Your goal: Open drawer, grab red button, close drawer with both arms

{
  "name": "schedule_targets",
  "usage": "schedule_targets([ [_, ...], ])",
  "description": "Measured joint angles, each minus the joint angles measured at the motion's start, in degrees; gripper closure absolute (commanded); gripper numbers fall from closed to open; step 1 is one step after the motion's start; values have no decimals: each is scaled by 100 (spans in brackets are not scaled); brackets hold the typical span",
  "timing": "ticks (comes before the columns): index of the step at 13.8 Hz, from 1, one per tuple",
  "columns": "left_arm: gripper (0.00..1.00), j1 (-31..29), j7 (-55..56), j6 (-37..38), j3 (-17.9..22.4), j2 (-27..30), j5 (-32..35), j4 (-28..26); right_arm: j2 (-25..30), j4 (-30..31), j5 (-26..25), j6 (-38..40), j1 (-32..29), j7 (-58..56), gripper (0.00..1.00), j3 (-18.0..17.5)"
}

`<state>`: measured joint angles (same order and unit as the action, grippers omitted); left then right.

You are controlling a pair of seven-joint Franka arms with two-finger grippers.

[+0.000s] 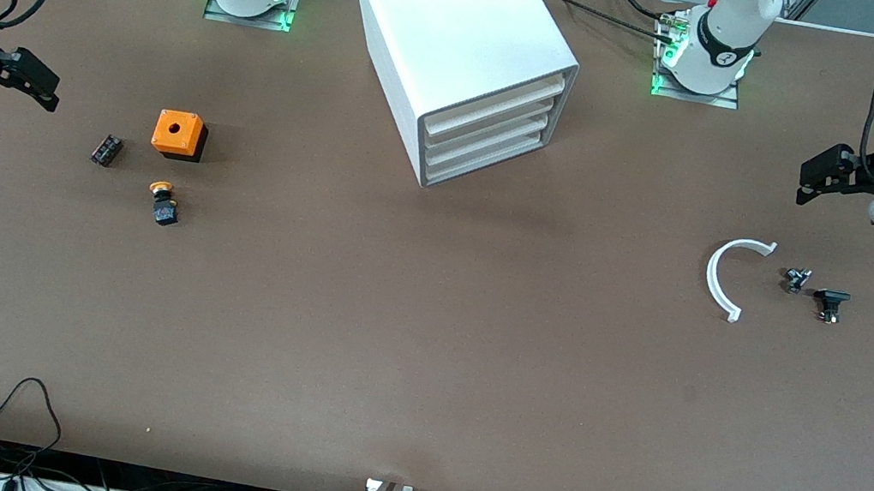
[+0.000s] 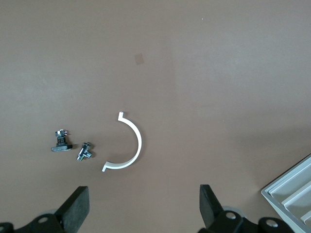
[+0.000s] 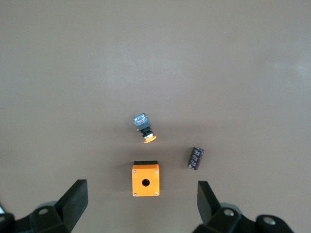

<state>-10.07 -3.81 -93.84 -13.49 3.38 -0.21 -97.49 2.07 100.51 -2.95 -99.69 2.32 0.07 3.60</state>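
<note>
The cabinet (image 1: 466,51) stands mid-table with all three drawers (image 1: 493,128) pushed in, so their contents are hidden; the red button is not visible. Toward the right arm's end lie an orange box (image 1: 178,134) and an orange-capped button (image 1: 164,203). Both the right gripper (image 1: 29,79) and the left gripper (image 1: 824,175) hover with fingers spread, empty.

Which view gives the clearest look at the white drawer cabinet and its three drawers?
The front view: the whole cabinet shows there, with all three stacked drawer fronts pushed in. The left wrist view catches only one corner of the cabinet at the picture's edge. The right wrist view shows only a tiny sliver of it at the left edge.
</note>
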Motion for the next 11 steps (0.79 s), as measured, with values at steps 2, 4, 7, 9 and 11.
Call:
schedule_targets([
  [2, 0, 0, -7, -99, 0, 0, 0, 1, 0, 0, 96, 20, -1, -1, 0, 29],
  [4, 0, 0, -8, -127, 0, 0, 0, 3, 2, 0, 107, 67, -1, -2, 0, 49],
  [7, 0, 0, -8, -125, 0, 0, 0, 3, 12, 0, 109, 87, -1, -2, 0, 49],
  [9, 0, 0, -8, -125, 0, 0, 0, 3, 13, 0, 110, 90, -1, -2, 0, 50],
  [11, 0, 5, -8, -97, -26, -31, 0, 2, 34, 5, 110, 101, -1, -2, 0, 50],
])
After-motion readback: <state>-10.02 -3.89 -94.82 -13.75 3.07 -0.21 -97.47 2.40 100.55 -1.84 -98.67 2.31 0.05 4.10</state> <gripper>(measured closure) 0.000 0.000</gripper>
